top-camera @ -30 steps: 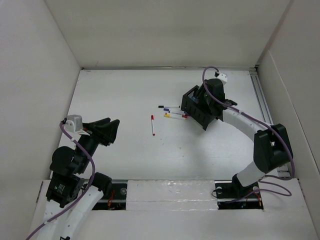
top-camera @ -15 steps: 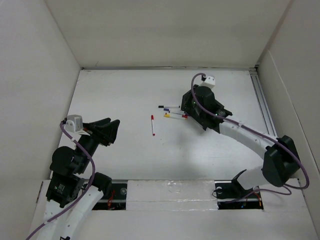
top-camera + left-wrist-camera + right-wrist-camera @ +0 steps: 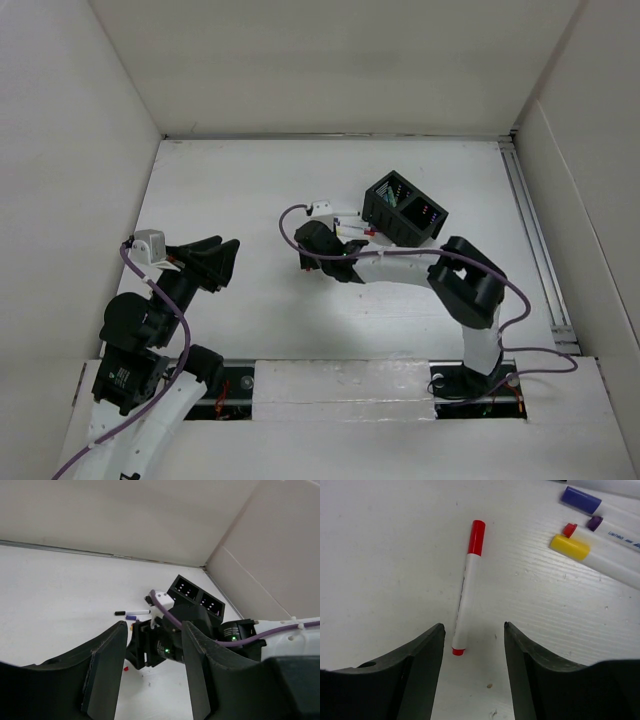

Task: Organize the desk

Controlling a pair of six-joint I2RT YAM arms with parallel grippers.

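Across the middle of the room lies the desk [image 3: 230, 180], a broad white top walled in white, spread out beneath both arms. The right arm is stretched over it toward the centre. The left arm sits folded back at about 8 o'clock on the desk, so the right is plainly the nearer one to the work. A black mesh organizer [image 3: 404, 208] stands at roughly 2 o'clock from the right gripper [image 3: 305, 252], near it but not touching. The left gripper [image 3: 152, 627] is held up off the surface with its jaws a little apart and nothing between them. The right gripper's jaws stand wide apart and empty, pointed down at the desk. A small cluster of pens [image 3: 600, 525] lies up at 1 o'clock from it in the wrist view, clear of the jaws. The red pen [image 3: 466, 587] is what matters here. Its long axis runs almost straight from 6 to 12 o'clock ahead of the gripper, square to the line on which the jaws close. Its cap is at the far end, and its near tip sits in the gap, closer to the 9 o'clock jaw. I'd guess the gripper needs a small shift toward 9 o'clock and then a drop. How high the jaws sit above the desk I cannot tell.
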